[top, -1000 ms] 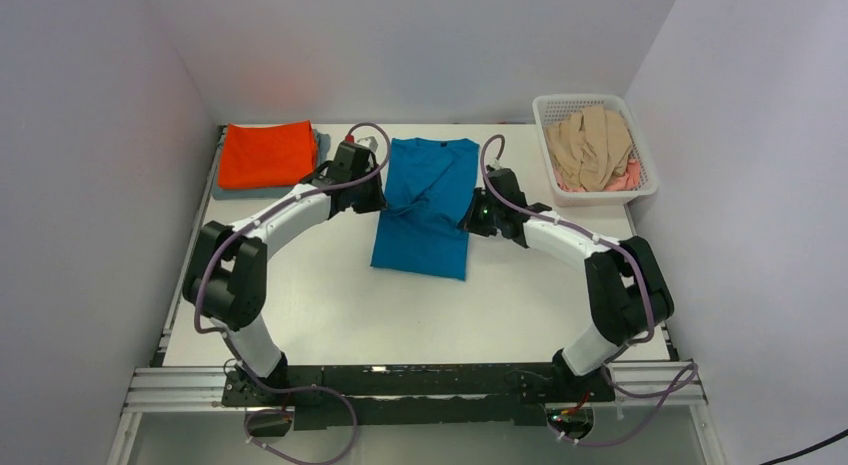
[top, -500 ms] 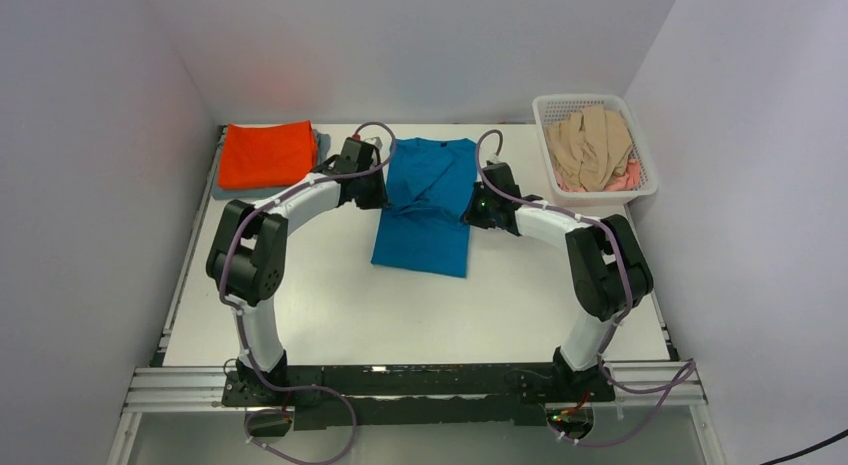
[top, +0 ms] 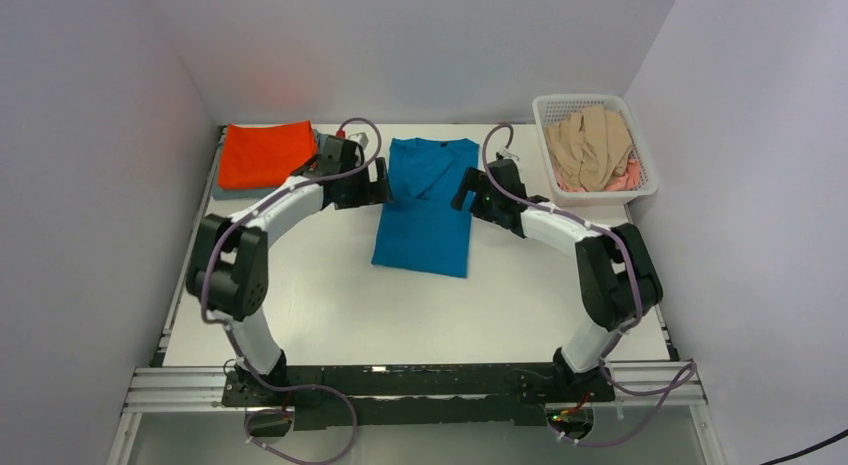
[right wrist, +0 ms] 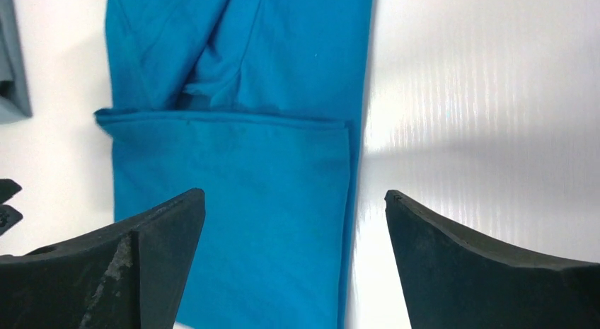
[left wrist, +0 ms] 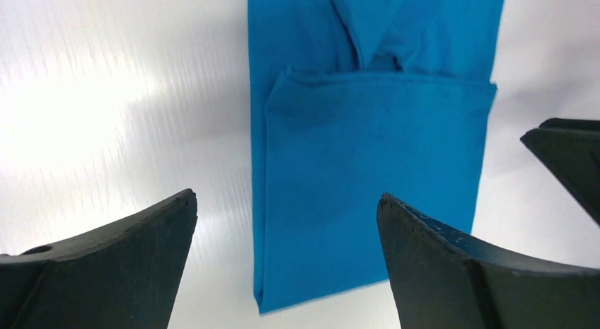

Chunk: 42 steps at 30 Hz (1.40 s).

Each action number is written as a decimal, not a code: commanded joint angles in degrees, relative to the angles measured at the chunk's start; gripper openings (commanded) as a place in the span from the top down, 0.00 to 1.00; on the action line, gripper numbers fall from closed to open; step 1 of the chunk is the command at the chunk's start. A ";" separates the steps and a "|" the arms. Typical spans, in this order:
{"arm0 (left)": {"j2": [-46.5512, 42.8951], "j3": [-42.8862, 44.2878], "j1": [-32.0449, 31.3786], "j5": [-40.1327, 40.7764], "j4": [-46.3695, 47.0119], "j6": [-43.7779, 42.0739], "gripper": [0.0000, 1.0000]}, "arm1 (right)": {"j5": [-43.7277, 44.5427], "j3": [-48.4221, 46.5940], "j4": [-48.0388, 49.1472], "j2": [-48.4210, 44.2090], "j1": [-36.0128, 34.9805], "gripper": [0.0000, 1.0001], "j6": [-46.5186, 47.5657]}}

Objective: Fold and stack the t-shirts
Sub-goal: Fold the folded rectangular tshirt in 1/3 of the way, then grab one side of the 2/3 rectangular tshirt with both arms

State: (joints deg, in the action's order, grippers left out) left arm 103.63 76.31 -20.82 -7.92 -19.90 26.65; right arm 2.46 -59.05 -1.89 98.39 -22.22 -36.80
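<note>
A teal-blue t-shirt (top: 424,207) lies flat mid-table as a long narrow strip, one end doubled over itself (left wrist: 375,166) (right wrist: 240,173). My left gripper (top: 385,188) (left wrist: 286,197) hovers open over its left edge, nothing between the fingers. Over the shirt's right edge, my right gripper (top: 462,195) (right wrist: 294,194) is open and holds nothing. At the far left a folded orange t-shirt (top: 265,153) rests on a grey t-shirt (top: 232,192). Beige t-shirts (top: 590,145) and a pink one (top: 628,180) are heaped in the basket.
A white lattice basket (top: 640,193) stands at the far right corner. White walls close in the table on the left, back and right. Purple cables loop off both wrists. The right gripper's finger (left wrist: 566,159) shows at the edge of the left wrist view.
Both grippers went from shut to open and let go of the teal-blue shirt. Both wrists shifted slightly toward the far side, and the shirt now lies smoother.
</note>
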 commanded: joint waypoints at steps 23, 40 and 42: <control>-10.37 -30.26 -2.57 -5.70 14.86 11.64 0.43 | -10.99 24.09 3.60 -16.25 -4.34 0.02 -9.19; -7.44 -31.18 -2.65 -6.28 14.38 11.47 1.00 | -5.90 21.78 -2.05 -11.73 -8.71 0.28 -10.14; -7.44 -31.22 -2.65 -6.06 14.36 11.34 1.00 | -5.63 21.84 -1.39 -10.97 -8.82 0.34 -10.07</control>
State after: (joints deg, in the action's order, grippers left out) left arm 95.79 46.52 -23.29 -15.55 -3.84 38.70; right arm -5.89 -36.71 -0.25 84.90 -30.44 -46.74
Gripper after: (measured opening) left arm 0.014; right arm 0.700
